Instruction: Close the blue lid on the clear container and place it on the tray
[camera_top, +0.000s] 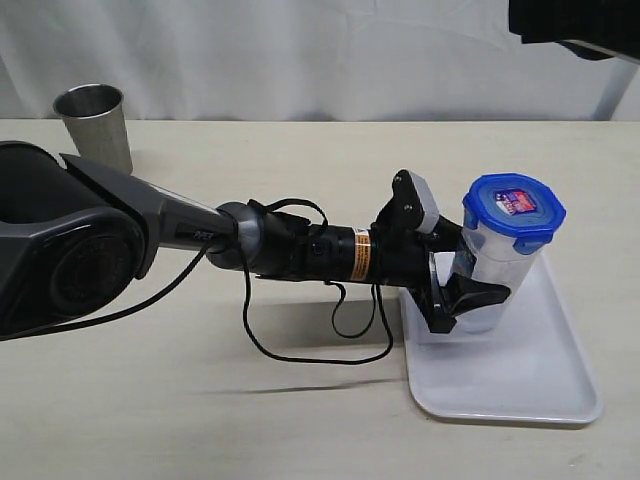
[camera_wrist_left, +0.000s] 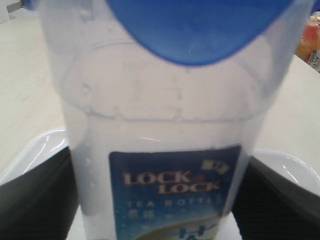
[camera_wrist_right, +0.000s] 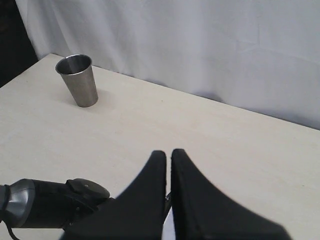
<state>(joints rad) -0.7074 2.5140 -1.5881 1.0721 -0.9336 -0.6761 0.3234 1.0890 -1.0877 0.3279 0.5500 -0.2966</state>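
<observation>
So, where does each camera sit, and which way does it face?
Exterior: off the arms, facing the curtain; shows the left arm, left hand at the clear container on the tray.
Left wrist: close on the container and blue lid; fingers flank it.
Right wrist: high, facing the steel cup; shut right hand shows.
Shared: exterior and right wrist both show the cup.

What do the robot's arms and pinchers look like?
The left arm has a chunky dark grey shell that narrows to a black wrist with an orange and silver band. A thin black cable loops off it. The left gripper has black fingers and a pale grey plate. The right gripper shows two smooth black fingers that taper to points.
</observation>
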